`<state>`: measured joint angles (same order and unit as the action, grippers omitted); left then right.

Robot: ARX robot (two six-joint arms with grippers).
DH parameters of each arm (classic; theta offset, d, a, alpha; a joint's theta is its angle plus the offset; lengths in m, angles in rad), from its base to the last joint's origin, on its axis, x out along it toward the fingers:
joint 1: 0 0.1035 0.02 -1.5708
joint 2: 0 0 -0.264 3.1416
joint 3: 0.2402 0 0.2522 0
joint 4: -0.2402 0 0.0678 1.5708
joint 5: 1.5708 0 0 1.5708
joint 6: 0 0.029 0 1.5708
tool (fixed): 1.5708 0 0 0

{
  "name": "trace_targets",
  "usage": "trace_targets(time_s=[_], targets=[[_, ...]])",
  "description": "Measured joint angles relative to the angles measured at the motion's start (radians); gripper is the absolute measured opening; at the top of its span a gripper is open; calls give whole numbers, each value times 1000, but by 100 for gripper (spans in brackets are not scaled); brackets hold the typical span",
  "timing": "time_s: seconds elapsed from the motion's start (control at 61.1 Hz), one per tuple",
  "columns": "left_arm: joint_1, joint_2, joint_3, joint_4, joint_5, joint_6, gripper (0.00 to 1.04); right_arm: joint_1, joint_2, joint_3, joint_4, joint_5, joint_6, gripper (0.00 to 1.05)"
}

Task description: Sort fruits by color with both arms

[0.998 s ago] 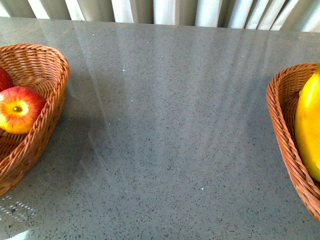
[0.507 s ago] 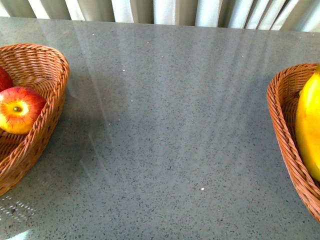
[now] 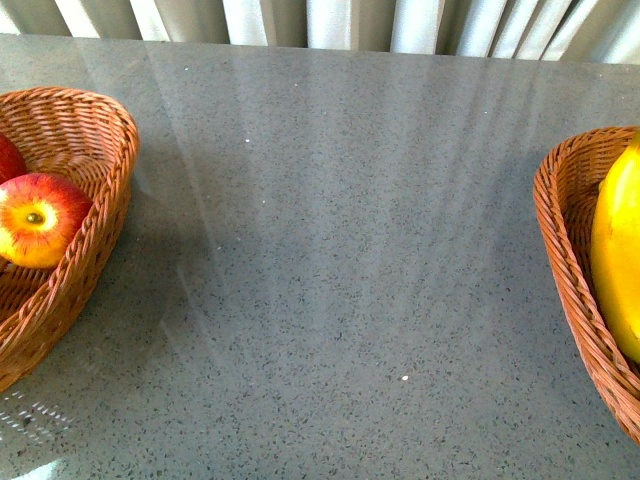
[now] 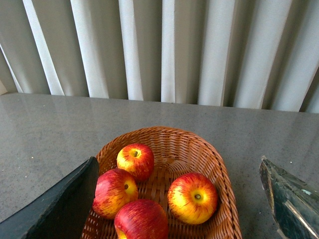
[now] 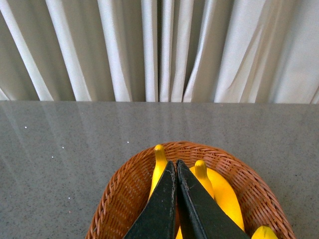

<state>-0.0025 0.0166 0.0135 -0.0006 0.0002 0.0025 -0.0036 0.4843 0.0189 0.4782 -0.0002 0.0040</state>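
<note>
- Speckled grey stone bench (image 3: 340, 250).
- Oval woven wicker basket (image 4: 209, 154): four streaked apples (image 4: 193, 198).
- Second wicker basket (image 5: 119, 194): smooth bananas (image 5: 224, 194).
- Left gripper (image 4: 179, 199) spread wide; right gripper (image 5: 175, 172) closed, empty.

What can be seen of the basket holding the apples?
The basket is an oval of woven orange-brown wicker, upright on the grey speckled table, on the robot's left. The left wrist view shows four red-and-yellow apples resting inside, bunched at one end, the far end bare. The front view shows only part of it, with two apples. Nothing grips it; the left gripper hangs open above.
</note>
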Motion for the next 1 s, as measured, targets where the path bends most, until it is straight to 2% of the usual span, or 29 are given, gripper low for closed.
trace_targets(time_s=[0.262, 0.785, 0.884, 0.998], targets=[[0, 0, 0, 0, 0, 0, 96, 0, -153, 0, -146, 0, 0, 2], [0, 0, 0, 0, 0, 0, 96, 0, -309, 0, -303, 0, 0, 2], [0, 0, 0, 0, 0, 0, 96, 1, -437, 0, -460, 2, 0, 2], [0, 0, 0, 0, 0, 0, 96, 2, -475, 0, -475, 1, 0, 2]])
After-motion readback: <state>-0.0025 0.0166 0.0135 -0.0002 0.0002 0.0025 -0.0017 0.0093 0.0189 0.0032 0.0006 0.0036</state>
